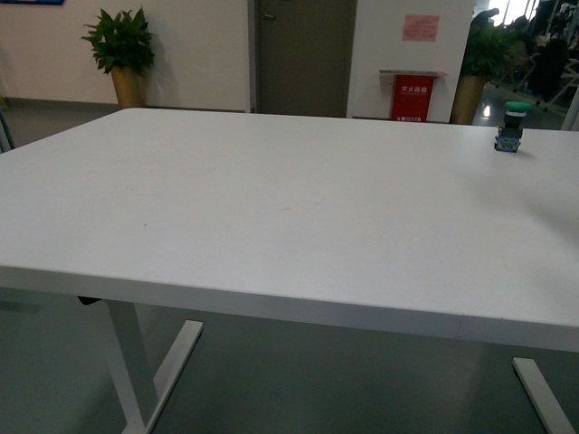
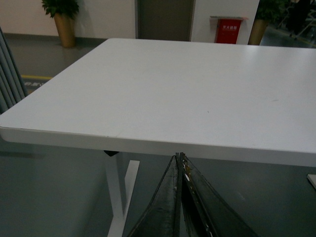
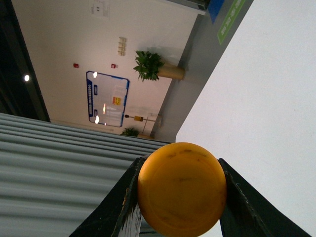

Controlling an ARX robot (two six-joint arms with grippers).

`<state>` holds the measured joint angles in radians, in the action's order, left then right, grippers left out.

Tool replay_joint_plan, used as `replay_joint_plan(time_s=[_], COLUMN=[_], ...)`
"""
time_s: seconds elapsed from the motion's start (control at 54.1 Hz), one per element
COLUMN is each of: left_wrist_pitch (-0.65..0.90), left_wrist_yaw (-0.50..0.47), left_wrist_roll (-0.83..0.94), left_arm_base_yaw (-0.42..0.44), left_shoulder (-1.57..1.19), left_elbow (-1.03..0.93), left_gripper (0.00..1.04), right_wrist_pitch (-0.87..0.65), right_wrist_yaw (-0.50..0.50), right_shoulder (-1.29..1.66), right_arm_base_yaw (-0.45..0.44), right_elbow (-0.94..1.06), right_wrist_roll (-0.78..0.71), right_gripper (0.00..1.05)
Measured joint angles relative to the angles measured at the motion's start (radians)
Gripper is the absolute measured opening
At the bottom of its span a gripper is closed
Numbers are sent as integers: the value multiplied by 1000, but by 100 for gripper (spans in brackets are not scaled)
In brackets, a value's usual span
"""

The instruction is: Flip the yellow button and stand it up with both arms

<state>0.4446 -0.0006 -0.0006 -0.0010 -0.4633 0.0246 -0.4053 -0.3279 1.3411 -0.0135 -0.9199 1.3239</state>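
Right wrist view gives us the yellow button [image 3: 181, 187] head-on. Its round yellow-orange cap faces the camera and shows a faint concentric ring and a few dark scuffs near the rim. The cap hides everything behind it, so we cannot make out the neck or the contact block. It sits in the right gripper [image 3: 181, 210], with a black finger [image 3: 123, 202] pressed against each side of the cap. The jaws are held apart by the cap's width and clamp it. Behind the button we see the white table [image 3: 266, 98] running along one side, and we cannot tell how high above it the button is.

From the left wrist we see the left gripper [image 2: 181, 165] just off the near edge of the table [image 2: 173, 89], its jaws pressed together with nothing between them.

Looking from the front, we find a green-capped button [image 1: 512, 126] standing cap up near the far right corner of the table [image 1: 271, 199].
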Motion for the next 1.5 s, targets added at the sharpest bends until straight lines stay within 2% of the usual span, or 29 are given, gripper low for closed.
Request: replay_joint_plan(time_s=[0.851, 0.925, 0.962, 1.258, 1.406, 1.498], left_wrist_pitch=[-267, -414, -435, -444, -444, -444], left_wrist_yaw=[0, 2, 0, 0, 0, 0], left_wrist_roll=[-2, -1, -2, -2, -2, -2], left_arm_base_yaw=[0, 0, 0, 0, 0, 0], left_shoulder=[290, 401, 427, 459, 459, 459], left_elbow=[0, 0, 0, 0, 0, 0], left_gripper=[4, 4, 4, 4, 30, 42], right_wrist_pitch=[19, 20, 20, 32, 155, 269], right_wrist_yaw=[-2, -2, -2, 8, 67, 125], right_shoulder=[-1, -1, -1, 0, 38, 89], right_arm_base_yaw=[2, 4, 4, 9, 24, 35], right_elbow=[-19, -20, -20, -21, -109, -217], right_wrist_roll=[-16, -16, -16, -25, -133, -270], right_gripper=[37, 37, 37, 37, 37, 37])
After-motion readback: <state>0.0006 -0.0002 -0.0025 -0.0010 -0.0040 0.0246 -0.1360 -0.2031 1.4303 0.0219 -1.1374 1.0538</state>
